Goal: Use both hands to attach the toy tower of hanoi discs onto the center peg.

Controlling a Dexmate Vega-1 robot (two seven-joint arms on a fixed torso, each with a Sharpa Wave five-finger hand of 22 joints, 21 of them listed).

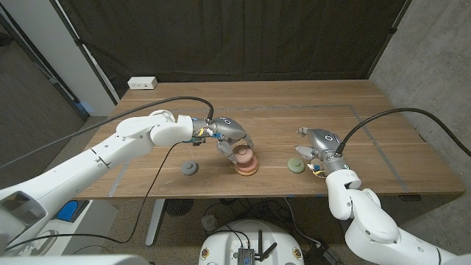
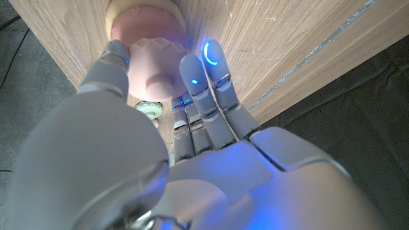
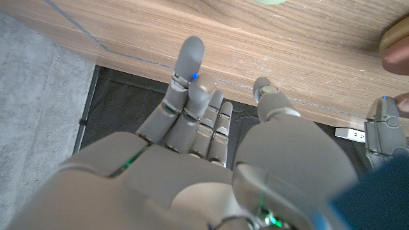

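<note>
My left hand [image 1: 229, 137] is over the stack at the middle of the bench [image 1: 353, 140], fingers [image 2: 203, 83] and thumb pinching a pink disc [image 2: 152, 64] just above the discs already on the center peg [image 1: 246, 163]. To seat it well, I judge I should keep the disc level, line it up with the stack before lowering, and let go only once it sits square on the disc beneath; a tilt would likely jam it or topple the stack. In the left wrist view the thumb presses one side of the disc and the fingers the other.

My right hand [image 1: 318, 141] waits near the green disc [image 1: 296, 165], fingers loosely spread, holding nothing. A grey disc [image 1: 190, 168] lies on the bench to the stack's left, still to be fitted.
</note>
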